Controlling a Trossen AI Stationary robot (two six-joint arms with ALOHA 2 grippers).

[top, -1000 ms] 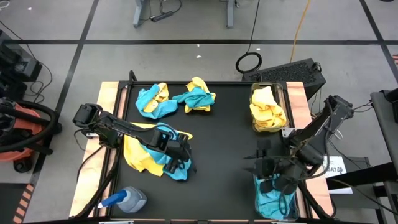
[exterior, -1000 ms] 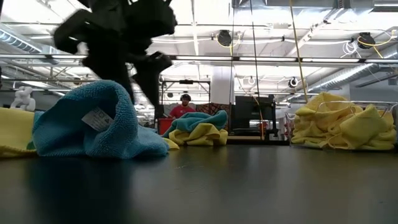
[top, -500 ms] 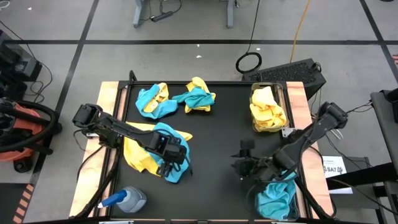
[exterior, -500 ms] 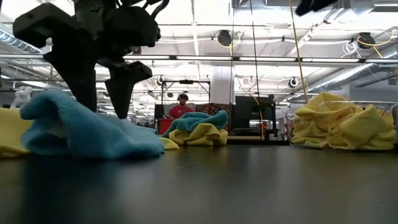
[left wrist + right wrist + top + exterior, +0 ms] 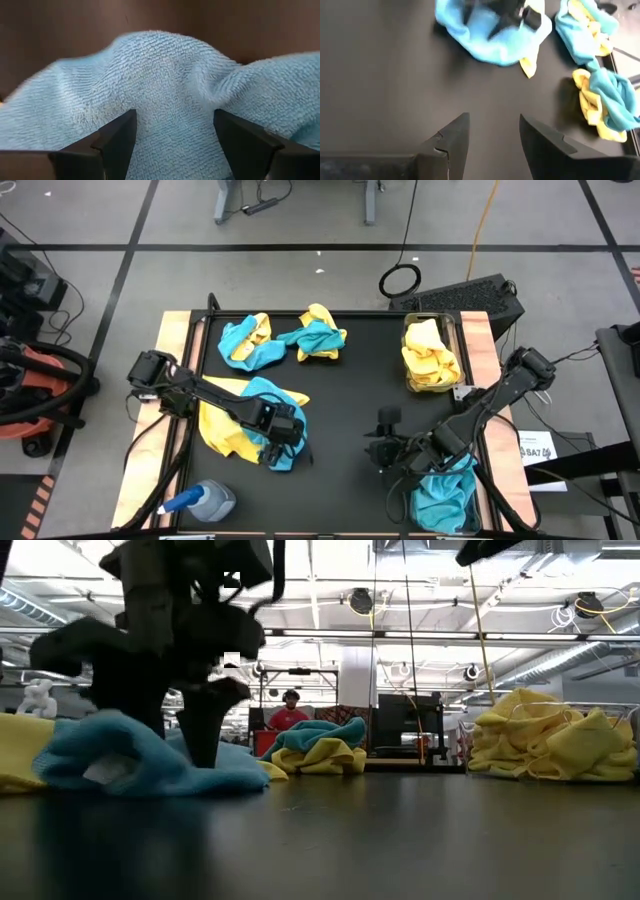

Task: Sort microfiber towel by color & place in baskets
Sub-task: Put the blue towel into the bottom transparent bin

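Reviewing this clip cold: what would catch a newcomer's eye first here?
First, the left gripper, its jaws open, astride a teal towel on the mixed yellow-and-teal pile at the table's left. Next, the two clear baskets along the right edge: the far one filled with yellow towels, the near one holding teal cloths. The right gripper hovers open and empty over bare tabletop just left of the near basket.

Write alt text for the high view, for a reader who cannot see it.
Seen from above, the left gripper, open, is down on a teal towel in a teal-and-yellow pile on a black table. The right gripper, open and empty, hovers beside a clear bin of teal towels; another bin of yellow towels and two mixed piles lie beyond.
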